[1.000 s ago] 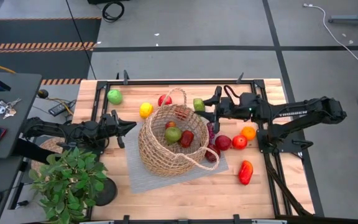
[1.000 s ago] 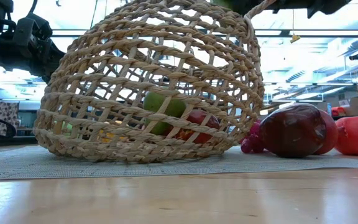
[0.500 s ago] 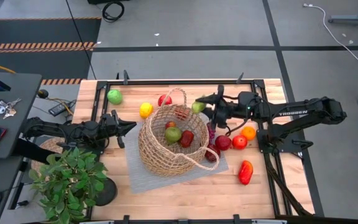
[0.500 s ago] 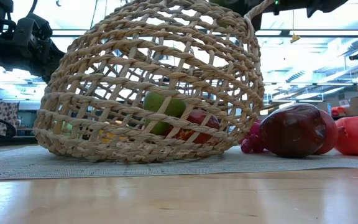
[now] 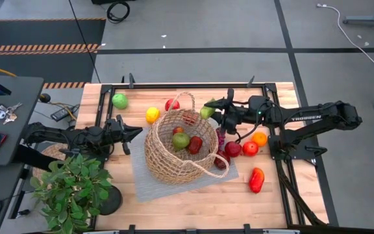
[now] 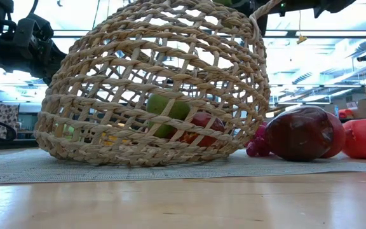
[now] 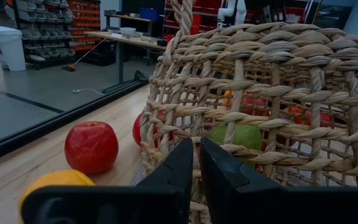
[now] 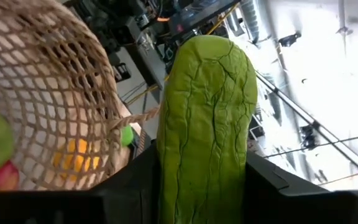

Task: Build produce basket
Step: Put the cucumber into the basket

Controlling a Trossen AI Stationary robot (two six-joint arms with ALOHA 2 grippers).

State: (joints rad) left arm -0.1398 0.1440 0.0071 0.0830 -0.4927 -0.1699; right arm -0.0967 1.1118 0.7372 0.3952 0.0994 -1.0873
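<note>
Basket (image 5: 177, 148) standing upright on grey mat (image 5: 145, 183), mid-tabletop (image 5: 193, 203); green apple (image 5: 181, 140) and red pepper (image 5: 195, 144) lying inside. Right hand (image 5: 210, 112) gripping green leafy vegetable (image 8: 205, 130), held above basket's far rim. Loose produce on tabletop: green apple (image 5: 119, 100), lemon (image 5: 152, 114), red apple (image 5: 171, 104) behind basket; red fruits (image 5: 233, 149), orange (image 5: 259, 138), red pepper (image 5: 256, 179) to right. Left hand (image 5: 137, 132) shut, empty, just beside basket's left wall. Potted plant (image 5: 70, 188) at near left corner.
</note>
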